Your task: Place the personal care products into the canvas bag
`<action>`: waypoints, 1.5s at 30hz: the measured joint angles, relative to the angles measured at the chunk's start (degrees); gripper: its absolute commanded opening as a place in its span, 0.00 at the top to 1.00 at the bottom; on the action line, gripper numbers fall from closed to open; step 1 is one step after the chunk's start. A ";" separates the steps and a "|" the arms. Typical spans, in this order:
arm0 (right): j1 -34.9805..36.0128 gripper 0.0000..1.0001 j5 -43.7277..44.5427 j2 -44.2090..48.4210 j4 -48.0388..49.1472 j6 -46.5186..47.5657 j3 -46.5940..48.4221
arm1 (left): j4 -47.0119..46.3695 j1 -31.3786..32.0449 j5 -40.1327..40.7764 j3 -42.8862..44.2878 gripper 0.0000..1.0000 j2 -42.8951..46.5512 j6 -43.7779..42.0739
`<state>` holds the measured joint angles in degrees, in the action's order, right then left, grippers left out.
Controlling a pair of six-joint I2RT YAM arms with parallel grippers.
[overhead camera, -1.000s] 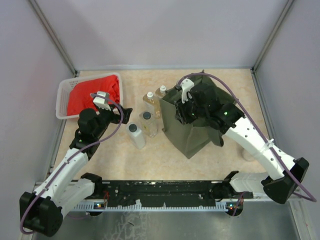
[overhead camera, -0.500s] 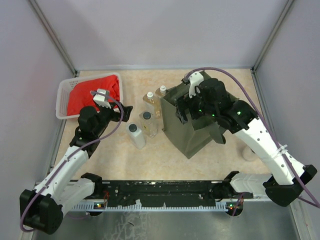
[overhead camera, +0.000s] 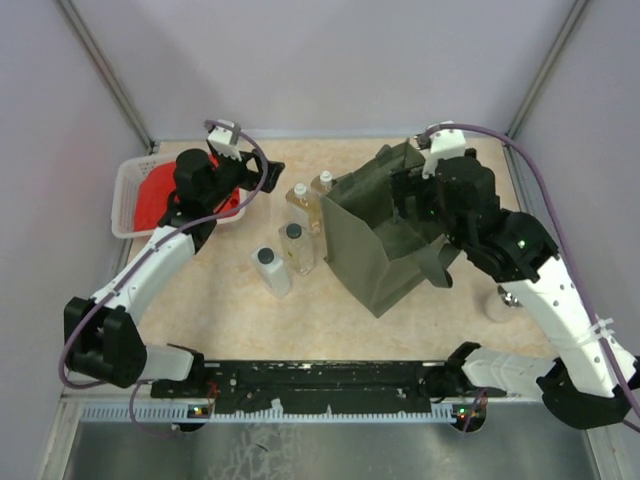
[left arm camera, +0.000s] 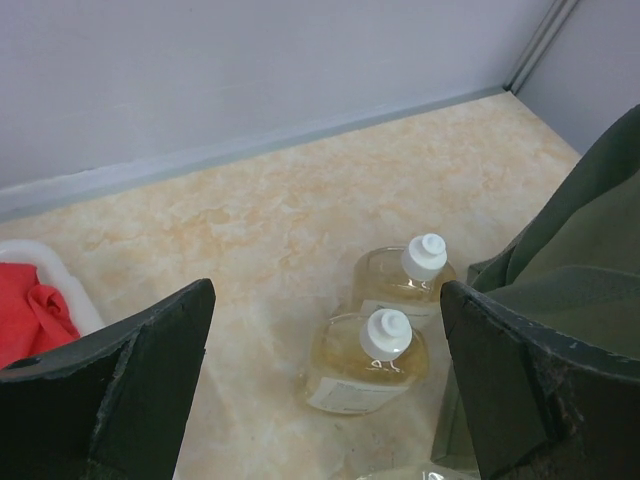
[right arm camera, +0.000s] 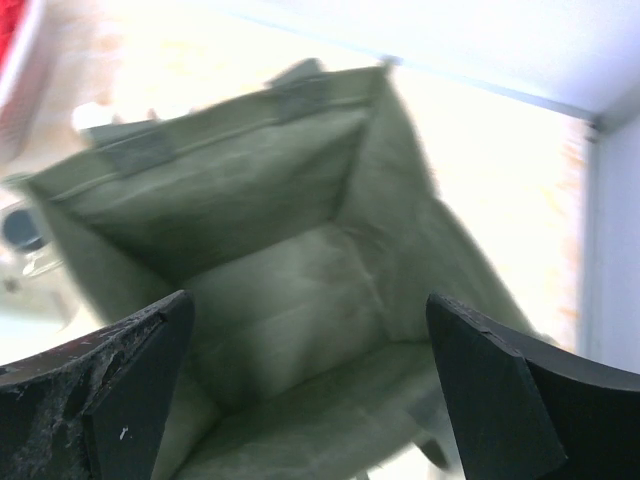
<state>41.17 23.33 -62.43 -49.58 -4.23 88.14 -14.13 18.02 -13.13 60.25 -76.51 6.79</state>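
Observation:
Two clear amber bottles with white caps (overhead camera: pixel 299 196) (overhead camera: pixel 322 184) stand side by side left of the olive canvas bag (overhead camera: pixel 385 240). In the left wrist view the nearer one (left arm camera: pixel 365 355) and the farther one (left arm camera: pixel 405 282) lie ahead between the fingers of my open left gripper (left arm camera: pixel 325 385) (overhead camera: pixel 267 178), which is empty. A clear bottle with a black cap (overhead camera: pixel 295 246) and a white bottle with a dark-grey cap (overhead camera: pixel 270 268) stand nearer the front. My right gripper (overhead camera: pixel 405 200) (right arm camera: pixel 310 400) hangs open above the bag's mouth; the bag's inside (right arm camera: pixel 300 290) shows no bottle.
A white lattice basket (overhead camera: pixel 128 195) holding a red cloth (overhead camera: pixel 160 188) sits at the back left, just behind my left arm. Grey walls close the back and both sides. One bag handle (overhead camera: pixel 440 266) droops at the bag's right side.
My left arm swung from in front of the basket to the back, and now faces the amber bottles. My right gripper opened and drew up and back right from the bag's mouth.

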 measured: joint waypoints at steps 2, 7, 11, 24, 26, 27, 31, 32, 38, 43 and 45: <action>0.00 0.01 7.13 1.70 -0.98 -1.09 -0.07 | 0.02 0.00 -0.66 -0.02 0.00 -0.92 0.04; -0.15 0.01 22.51 8.13 -4.90 -6.80 -3.13 | -0.85 0.00 -2.47 -0.31 0.00 -1.18 0.35; -3.32 0.01 27.17 13.49 -7.56 -12.15 -8.66 | -0.81 0.00 -5.92 0.96 0.00 -1.73 0.66; -37.00 0.01 8.07 12.52 -5.79 -13.27 -28.15 | -5.18 0.63 -17.38 11.41 0.00 -7.28 4.81; -41.64 0.01 5.60 12.09 -5.79 -12.55 -29.42 | -5.20 0.63 -18.03 11.41 0.00 -8.00 5.03; -42.97 0.01 4.87 12.02 -5.70 -12.33 -29.57 | -5.20 0.63 -18.29 11.41 0.00 -8.35 5.11; -48.68 0.01 1.18 11.21 -5.92 -11.87 -28.83 | -5.22 0.63 -19.41 11.41 0.00 -9.81 5.51; -50.18 0.01 0.17 10.56 -5.97 -11.91 -28.22 | -5.27 0.63 -19.65 11.41 0.00 -10.12 5.77; -53.05 0.01 -3.41 8.09 -5.60 -16.61 -27.34 | -5.97 0.63 -21.07 11.41 0.00 -10.93 6.99; -53.07 0.01 -1.66 9.35 -6.75 -23.10 -28.15 | -6.05 0.63 -21.68 11.41 0.00 -10.93 7.37; -53.09 0.01 -0.28 9.42 -7.67 -25.59 -29.27 | -6.05 0.63 -21.90 11.41 0.00 -10.93 7.58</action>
<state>-11.92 23.05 -53.01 -57.25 -29.82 58.87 -20.18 18.65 -35.03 71.66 -87.44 14.37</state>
